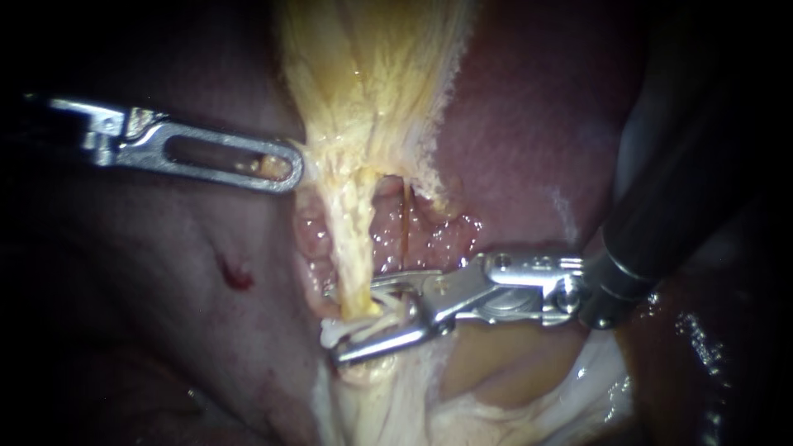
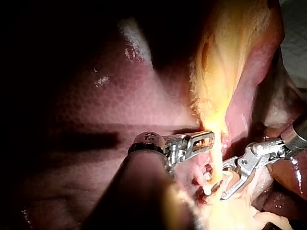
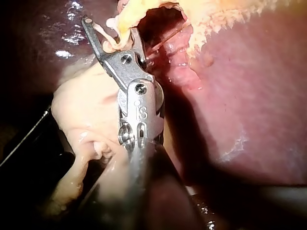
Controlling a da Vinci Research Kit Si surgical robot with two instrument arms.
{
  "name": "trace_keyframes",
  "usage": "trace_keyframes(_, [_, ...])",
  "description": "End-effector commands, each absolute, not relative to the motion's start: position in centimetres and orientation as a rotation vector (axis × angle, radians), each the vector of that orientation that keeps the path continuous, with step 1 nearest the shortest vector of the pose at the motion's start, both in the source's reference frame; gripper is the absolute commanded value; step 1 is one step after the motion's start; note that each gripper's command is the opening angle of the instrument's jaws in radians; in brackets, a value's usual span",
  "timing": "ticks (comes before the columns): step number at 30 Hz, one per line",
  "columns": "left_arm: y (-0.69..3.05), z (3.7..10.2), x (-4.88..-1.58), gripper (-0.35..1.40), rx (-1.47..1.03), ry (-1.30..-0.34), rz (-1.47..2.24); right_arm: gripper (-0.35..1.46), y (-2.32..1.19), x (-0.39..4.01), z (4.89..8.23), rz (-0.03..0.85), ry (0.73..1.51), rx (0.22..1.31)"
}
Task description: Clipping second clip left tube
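White clip (image 1: 334, 332) astride left tube (image 1: 353, 248), in right instrument (image 1: 358, 320), left instrument (image 1: 291, 170) gripping tissue (image 1: 372, 83)

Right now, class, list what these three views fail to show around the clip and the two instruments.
Endoscope view: the left tube behind the clip, covered by the right instrument.
Endoscope view: whether the left instrument grips tissue; seen flat-on.
Left wrist view: the tube, washed out by glare.
Right wrist view: the tube beyond the clip, cut off by the edge.

Centre brightly lit, edges dark, glints on wet liver (image 2: 115, 96)
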State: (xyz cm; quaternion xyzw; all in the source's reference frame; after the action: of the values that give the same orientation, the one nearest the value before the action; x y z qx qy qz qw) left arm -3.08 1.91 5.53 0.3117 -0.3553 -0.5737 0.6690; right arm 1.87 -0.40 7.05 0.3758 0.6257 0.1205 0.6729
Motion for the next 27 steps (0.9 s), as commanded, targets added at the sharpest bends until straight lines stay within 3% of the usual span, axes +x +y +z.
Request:
trace_keyframes(1, [1.91, 5.53, -3.09, -0.35, 0.703, -0.801, -1.294, 0.44, -0.41, 1.89, 7.04, 0.269, 1.408, 0.848])
trace_keyframes(20, [1.92, 5.55, -3.09, -0.35, 0.703, -0.801, -1.294, 0.47, -0.44, 2.1, 6.98, 0.265, 1.433, 0.854])
trace_keyframes(27, [1.93, 5.56, -3.08, -0.35, 0.703, -0.801, -1.293, 0.47, -0.56, 2.1, 6.85, 0.226, 1.441, 0.887])
